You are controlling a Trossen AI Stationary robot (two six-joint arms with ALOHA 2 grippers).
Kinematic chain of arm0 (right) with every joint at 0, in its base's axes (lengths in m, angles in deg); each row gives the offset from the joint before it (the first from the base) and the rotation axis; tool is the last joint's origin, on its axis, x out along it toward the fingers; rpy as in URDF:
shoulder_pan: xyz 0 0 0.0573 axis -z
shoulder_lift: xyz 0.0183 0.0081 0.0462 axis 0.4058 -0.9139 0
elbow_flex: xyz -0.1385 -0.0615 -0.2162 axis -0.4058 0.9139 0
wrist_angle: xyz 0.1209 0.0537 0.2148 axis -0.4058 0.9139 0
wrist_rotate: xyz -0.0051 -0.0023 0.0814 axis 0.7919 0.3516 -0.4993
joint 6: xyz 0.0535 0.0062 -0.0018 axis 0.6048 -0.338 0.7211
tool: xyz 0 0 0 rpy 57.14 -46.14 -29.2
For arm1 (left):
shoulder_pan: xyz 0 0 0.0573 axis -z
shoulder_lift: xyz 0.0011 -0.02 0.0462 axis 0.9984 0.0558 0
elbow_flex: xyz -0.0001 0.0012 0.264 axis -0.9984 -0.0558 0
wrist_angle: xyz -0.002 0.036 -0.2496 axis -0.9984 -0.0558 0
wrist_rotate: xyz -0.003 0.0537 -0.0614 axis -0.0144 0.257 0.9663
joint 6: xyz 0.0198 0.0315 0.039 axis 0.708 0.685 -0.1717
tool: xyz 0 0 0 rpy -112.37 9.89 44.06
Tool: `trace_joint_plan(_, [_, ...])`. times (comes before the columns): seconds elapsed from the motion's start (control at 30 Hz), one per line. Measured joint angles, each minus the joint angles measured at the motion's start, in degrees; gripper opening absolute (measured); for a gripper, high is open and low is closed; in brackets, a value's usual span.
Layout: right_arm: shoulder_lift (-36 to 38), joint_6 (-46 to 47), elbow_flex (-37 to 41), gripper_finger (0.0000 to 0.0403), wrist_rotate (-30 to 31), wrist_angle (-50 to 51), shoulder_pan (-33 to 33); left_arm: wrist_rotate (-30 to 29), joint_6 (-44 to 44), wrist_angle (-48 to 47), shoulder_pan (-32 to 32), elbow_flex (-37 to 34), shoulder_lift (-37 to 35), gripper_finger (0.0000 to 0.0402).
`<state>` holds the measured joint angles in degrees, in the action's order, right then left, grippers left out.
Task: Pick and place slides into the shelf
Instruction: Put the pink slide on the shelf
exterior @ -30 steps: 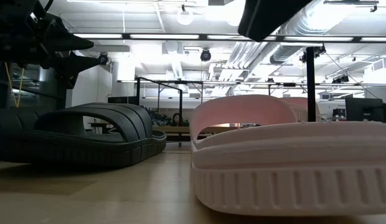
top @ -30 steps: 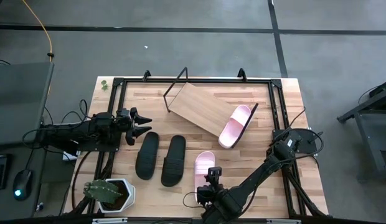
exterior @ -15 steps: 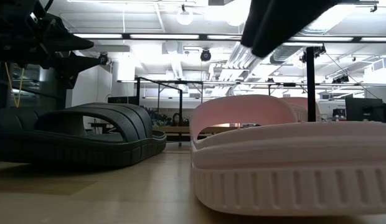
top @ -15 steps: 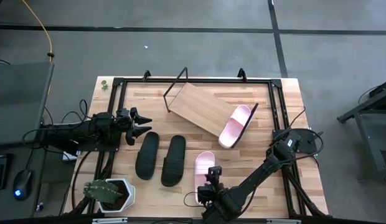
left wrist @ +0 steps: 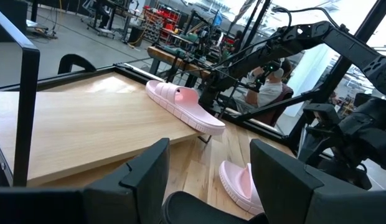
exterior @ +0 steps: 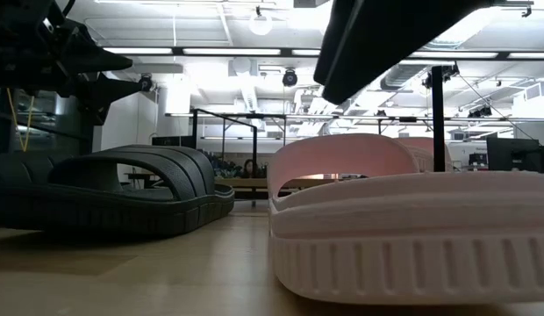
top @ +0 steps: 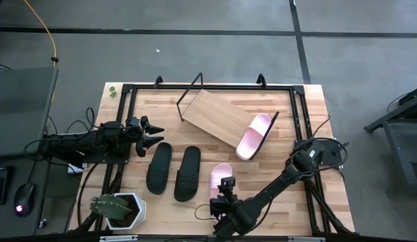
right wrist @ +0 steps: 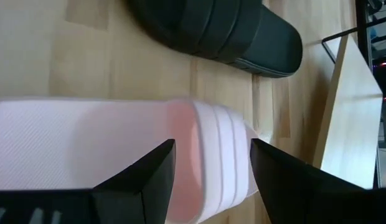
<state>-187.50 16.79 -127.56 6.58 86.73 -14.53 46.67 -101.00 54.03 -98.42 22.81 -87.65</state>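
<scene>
1. The right gripper [top: 224, 191] has shifted slightly left and toward the toe of the near pink slide [top: 220, 180] since a second ago. In the low view its dark body now fills more of the upper middle than it did then.
2. In the right wrist view its two fingers [right wrist: 141, 180] stand spread wide, one on each side of the near pink slide's [right wrist: 118, 149] strap, with nothing gripped between them.
3. The near pink slide lies flat on the table [top: 276, 161], just right of the two black slides [top: 171, 169], and has not moved.
4. The other pink slide [top: 253, 136] rests on the right end of the shelf [top: 215, 117], which sits skewed toward the far middle of the table. It is unchanged.
5. The left gripper [top: 152, 133] hovers at the table's left side, just beyond the far end of the left black slide, exactly where it was. Its fingers [left wrist: 143, 174] are parted and empty.
6. A potted cactus [top: 114, 207] stands at the near left corner.
</scene>
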Motion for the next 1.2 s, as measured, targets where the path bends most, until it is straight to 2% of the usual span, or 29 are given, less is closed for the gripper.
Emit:
trace_joint_plan(0.8, [0.0,-0.1,0.0,0.0197,-0.1,1.2,0.0,0.0,0.0,0.0,0.0,0.0,0.0,0.0205])
trace_joint_plan(1.03, [-2.4,-0.4,0.0,0.0197,-0.3,2.7,0.0,0.0,0.0,0.0,0.0,0.0,0.0,0.0205])
trace_joint_plan(1.2, [-3.4,-1.2,0.0,0.0197,2.6,3.0,0.3,-0.1,0.0,0.0,0.0,0.0,0.0,0.0205])
